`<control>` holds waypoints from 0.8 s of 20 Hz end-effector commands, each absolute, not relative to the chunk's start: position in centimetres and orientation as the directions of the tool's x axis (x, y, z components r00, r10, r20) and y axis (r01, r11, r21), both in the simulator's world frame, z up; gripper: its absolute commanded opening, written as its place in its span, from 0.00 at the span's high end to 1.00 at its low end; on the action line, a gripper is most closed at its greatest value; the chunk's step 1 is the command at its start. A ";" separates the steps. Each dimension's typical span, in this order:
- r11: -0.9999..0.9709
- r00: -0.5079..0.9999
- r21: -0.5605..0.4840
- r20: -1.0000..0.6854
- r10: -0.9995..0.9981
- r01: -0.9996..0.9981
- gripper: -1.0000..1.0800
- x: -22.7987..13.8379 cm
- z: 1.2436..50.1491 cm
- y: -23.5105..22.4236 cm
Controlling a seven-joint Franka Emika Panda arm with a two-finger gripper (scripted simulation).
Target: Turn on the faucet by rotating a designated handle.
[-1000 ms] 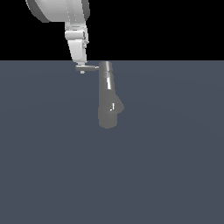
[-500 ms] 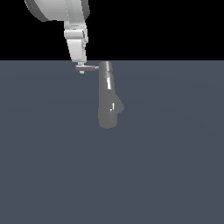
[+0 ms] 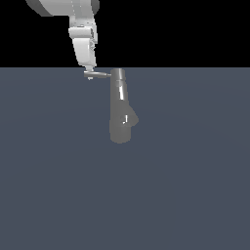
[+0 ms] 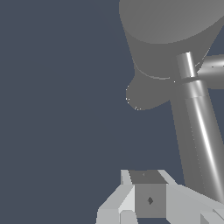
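Observation:
The grey metallic faucet (image 3: 120,112) stands upright in the middle of the exterior view, with a small bulge low on its side. Its thin handle (image 3: 101,75) sticks out from the narrow top toward the exterior view's left. My gripper (image 3: 89,74) hangs from above right at the handle's free end, fingers together and touching or nearly touching the rod. In the wrist view the faucet (image 4: 166,39) looms large, and the shiny handle (image 4: 199,118) runs alongside my gripper (image 4: 148,199), not between its fingers.
A flat, dark blue-grey floor (image 3: 185,195) surrounds the faucet on all sides. Black background lies beyond its far edge. The white arm (image 3: 73,10) comes in from the exterior view's upper left.

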State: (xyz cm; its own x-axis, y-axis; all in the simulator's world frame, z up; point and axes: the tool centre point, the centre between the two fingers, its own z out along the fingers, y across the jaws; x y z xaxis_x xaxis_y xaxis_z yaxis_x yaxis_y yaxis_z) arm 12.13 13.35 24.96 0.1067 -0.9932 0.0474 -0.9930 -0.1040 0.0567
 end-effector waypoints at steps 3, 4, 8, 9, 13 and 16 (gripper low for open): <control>-0.105 0.108 0.064 0.048 -0.993 -0.992 1.00 10.9 25.3 13.3; -0.105 0.108 0.064 0.048 -0.993 -0.992 1.00 10.7 25.4 13.3; -0.104 0.107 0.064 0.048 -0.993 -0.993 1.00 9.7 25.8 13.2; -0.104 0.107 0.064 0.048 -0.993 -0.993 1.00 9.5 26.0 13.1; -0.104 0.107 0.064 0.048 -0.993 -0.993 1.00 8.5 26.4 13.0; -0.104 0.107 0.064 0.048 -0.993 -0.993 1.00 7.8 26.8 13.0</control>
